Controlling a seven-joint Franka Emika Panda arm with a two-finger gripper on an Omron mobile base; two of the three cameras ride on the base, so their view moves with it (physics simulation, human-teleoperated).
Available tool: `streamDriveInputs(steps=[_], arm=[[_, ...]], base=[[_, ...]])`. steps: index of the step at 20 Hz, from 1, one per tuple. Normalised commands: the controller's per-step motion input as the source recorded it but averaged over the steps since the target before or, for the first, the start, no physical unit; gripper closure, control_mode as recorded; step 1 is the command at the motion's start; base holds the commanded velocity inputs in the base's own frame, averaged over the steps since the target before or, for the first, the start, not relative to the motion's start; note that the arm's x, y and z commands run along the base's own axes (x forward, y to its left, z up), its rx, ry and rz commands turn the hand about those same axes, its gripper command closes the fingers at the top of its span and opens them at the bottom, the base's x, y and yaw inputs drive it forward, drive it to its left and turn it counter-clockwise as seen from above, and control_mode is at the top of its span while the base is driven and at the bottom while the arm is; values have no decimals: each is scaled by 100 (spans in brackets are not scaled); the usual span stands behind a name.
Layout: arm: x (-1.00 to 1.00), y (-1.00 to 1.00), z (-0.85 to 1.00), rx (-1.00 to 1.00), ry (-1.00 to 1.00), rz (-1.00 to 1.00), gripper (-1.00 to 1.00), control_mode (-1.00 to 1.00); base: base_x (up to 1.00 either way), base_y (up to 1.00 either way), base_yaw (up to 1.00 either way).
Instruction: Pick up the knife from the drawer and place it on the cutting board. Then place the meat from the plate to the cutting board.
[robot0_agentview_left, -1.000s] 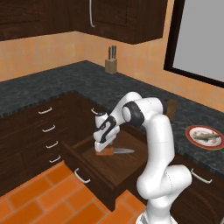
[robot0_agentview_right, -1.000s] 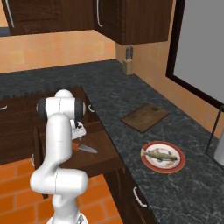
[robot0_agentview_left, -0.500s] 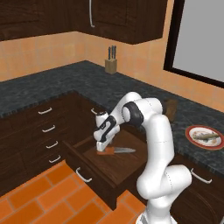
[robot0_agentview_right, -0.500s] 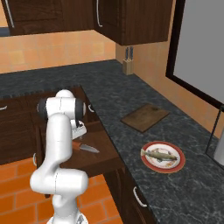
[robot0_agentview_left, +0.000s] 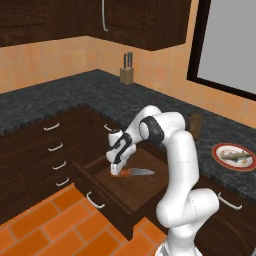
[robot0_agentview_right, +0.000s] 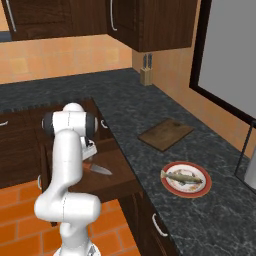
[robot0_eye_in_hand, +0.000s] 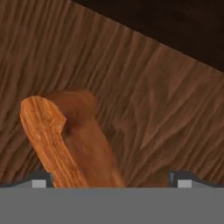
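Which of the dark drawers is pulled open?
The wide drawer under the gripper, holding the orange-handled knife. The narrower drawers to its left are shut.

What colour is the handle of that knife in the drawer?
Orange, with a wood-like grain; the knife handle shows best in the hand view.

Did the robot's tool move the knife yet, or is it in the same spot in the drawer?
No. The knife lies in the same place on the floor of the drawer, with the tool down at its orange handle as before.
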Motion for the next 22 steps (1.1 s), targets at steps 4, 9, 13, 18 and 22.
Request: streamDriveInputs(steps=[4, 9, 13, 18, 22], arm=[[-62, 0, -34, 1, 0, 0, -100, -100], [-14, 0, -29, 0, -1, 0, -100, -100], [0, 0, -1, 0, -15, 0, -100, -100], [0, 0, 1, 0, -12, 0, -100, -100], [9, -1, 0, 0, -1, 1, -100, -100]], base=[[0, 0, 0], [0, 0, 0], [0, 0, 0], [0, 0, 0], [0, 0, 0]])
